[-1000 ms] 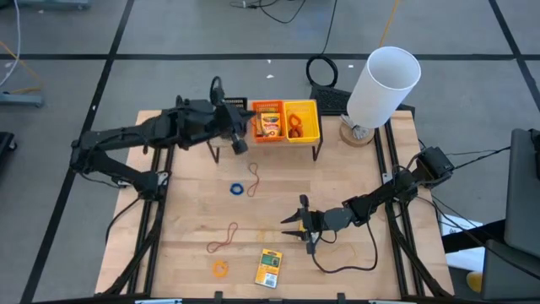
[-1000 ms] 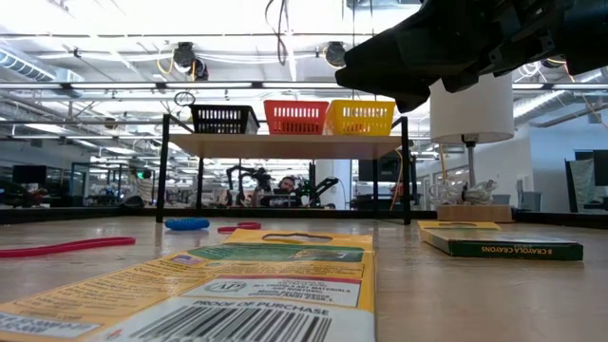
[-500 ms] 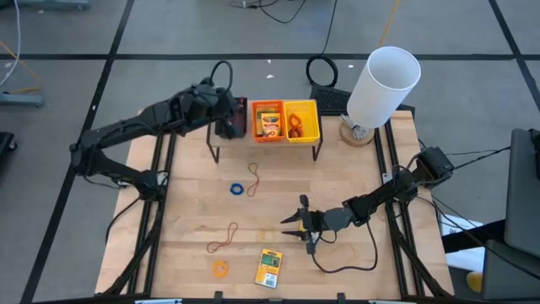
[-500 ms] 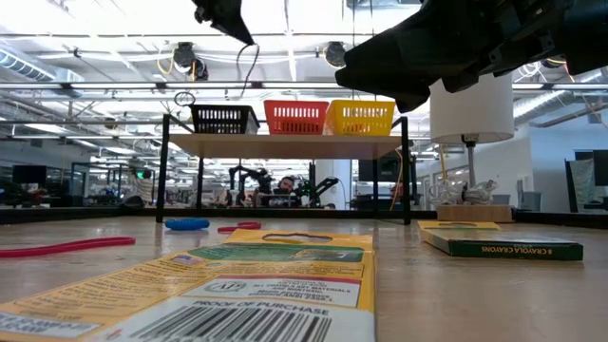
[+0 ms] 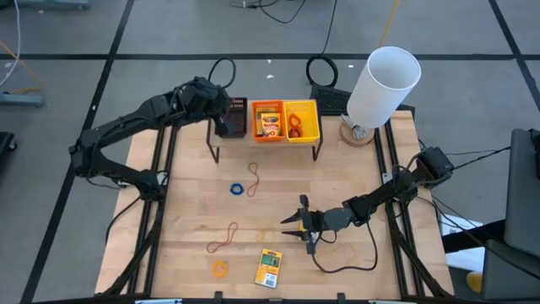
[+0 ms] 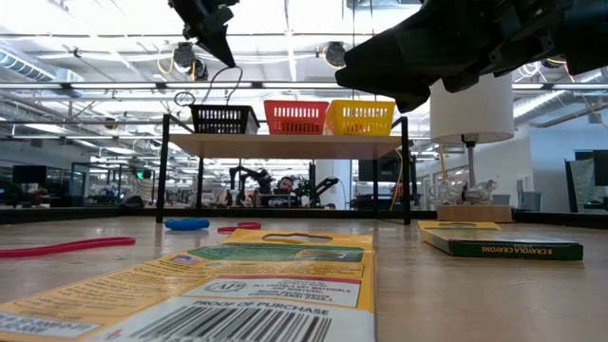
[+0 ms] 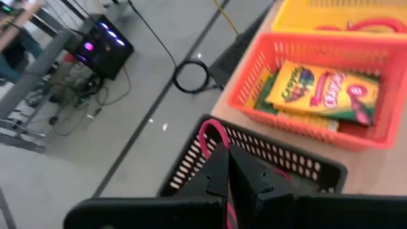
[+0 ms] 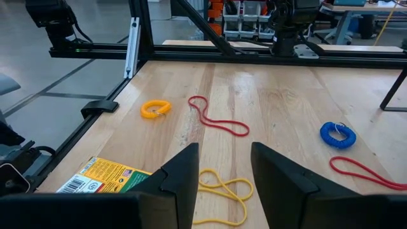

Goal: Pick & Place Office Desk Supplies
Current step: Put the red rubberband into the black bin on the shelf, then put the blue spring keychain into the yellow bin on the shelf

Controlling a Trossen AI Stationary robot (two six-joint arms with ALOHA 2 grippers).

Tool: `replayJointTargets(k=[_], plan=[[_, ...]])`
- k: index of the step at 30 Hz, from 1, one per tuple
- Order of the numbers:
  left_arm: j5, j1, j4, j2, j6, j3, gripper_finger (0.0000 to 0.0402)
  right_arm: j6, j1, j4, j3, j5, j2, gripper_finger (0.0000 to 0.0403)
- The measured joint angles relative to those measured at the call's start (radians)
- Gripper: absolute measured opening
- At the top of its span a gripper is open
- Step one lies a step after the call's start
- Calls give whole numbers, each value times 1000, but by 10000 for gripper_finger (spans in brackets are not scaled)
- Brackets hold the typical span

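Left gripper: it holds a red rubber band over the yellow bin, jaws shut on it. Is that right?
Not quite. The left gripper, jaws shut on the red rubber band, is over the black bin, not the yellow one; the left wrist view shows it.

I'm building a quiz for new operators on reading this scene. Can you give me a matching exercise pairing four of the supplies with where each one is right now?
Things:
1. crayon pack
2. blue band
3. red band
4. yellow band

Places:
A. pinched in the shut left gripper, over the black bin
B. inside the orange bin
C. on the table, just below the open right gripper
D. on the table, away from both grippers

Pairs: 1-B, 2-D, 3-A, 4-C
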Motion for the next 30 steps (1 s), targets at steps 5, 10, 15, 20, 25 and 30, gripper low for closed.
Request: replayJointTargets(k=[5,10,15,20,25,30], plan=[[8,5,-34,0,16,0,5,0,0,0,0,0,0,132],[60,5,-60,0,-22,0,35,0,0,0,0,0,0,132],[86,5,-81,0,-72,0,81,0,0,0,0,0,0,132],[122,1,-106,0,-131,0,120,0,0,0,0,0,0,132],[359,-48,-122,0,-133,0,133,0,0,0,0,0,0,132],[374,-202,-122,0,-121,0,127,0,0,0,0,0,0,132]])
